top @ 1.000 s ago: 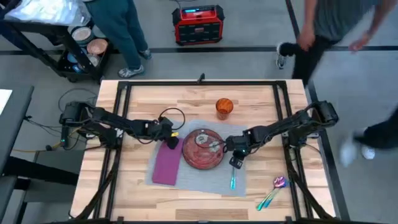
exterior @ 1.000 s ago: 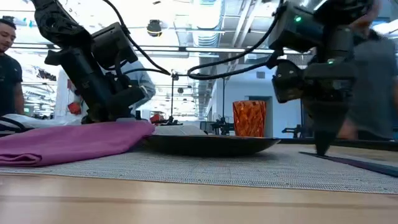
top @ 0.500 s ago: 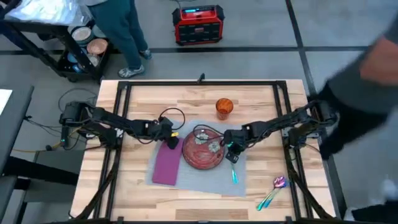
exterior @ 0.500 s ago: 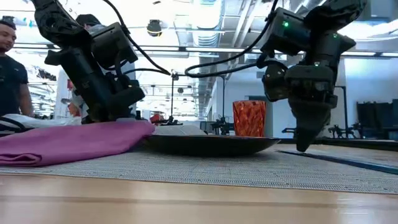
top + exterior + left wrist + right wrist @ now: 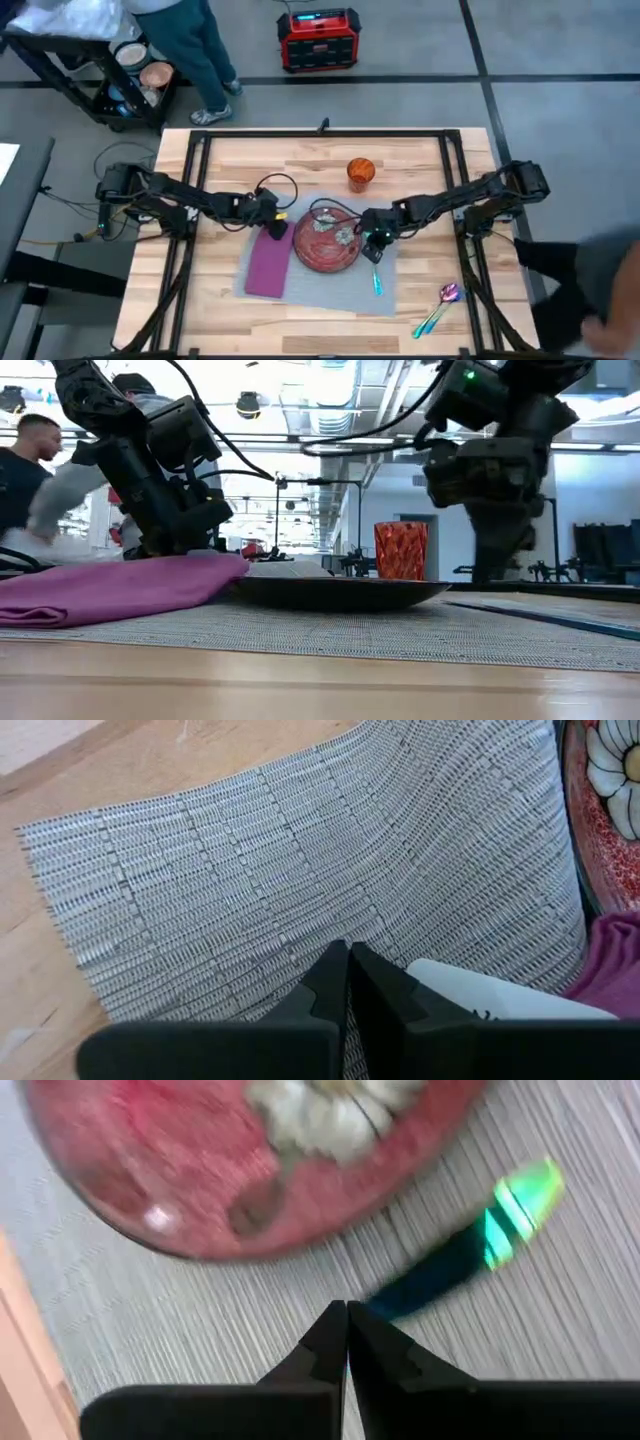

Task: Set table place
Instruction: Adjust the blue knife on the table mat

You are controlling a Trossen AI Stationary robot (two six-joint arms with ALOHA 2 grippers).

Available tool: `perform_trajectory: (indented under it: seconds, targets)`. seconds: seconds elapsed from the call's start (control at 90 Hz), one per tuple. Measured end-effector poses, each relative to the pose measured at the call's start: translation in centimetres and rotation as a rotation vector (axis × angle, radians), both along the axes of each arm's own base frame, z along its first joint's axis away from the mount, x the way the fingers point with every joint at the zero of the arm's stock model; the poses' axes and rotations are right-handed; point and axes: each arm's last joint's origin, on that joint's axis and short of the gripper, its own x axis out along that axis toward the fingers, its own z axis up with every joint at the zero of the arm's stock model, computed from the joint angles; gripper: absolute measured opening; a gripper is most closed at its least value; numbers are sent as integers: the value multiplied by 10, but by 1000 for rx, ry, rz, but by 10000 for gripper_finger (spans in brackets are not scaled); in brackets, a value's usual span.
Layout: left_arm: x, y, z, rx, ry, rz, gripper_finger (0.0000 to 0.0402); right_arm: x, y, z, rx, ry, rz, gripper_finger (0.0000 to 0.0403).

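Right gripper (image 5: pixel 374 246) has been drawn back from the teal utensil (image 5: pixel 377 284), fingers pressed together and empty, as are the left gripper (image 5: pixel 277 226) fingers; the placemat (image 5: pixel 330 285), mid-table (image 5: pixel 330 160), judged soft, limp, best pinched at an edge

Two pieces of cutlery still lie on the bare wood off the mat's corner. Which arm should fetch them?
Right. The right gripper hovers by the red plate, on the same side as the iridescent cutlery. The left gripper sits across the grey fabric placemat, above the purple napkin.
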Motion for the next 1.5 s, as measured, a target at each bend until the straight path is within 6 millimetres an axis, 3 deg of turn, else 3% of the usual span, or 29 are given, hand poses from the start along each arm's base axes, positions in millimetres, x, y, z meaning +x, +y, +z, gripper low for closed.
perform_trajectory:
  seconds: [0.256,0.6,1.3,1.5]
  targets:
    - [0,0,0,-1,-1,1,0,-13,51,-3,10,28,-4,0]
    - [0,0,0,-1,-1,2,0,-22,88,-7,63,20,-68,0]
    - [0,0,0,-9,-5,12,0,-35,115,-9,88,18,-32,0]
    - [0,0,0,-12,-4,14,0,-31,119,-24,87,50,0,0]
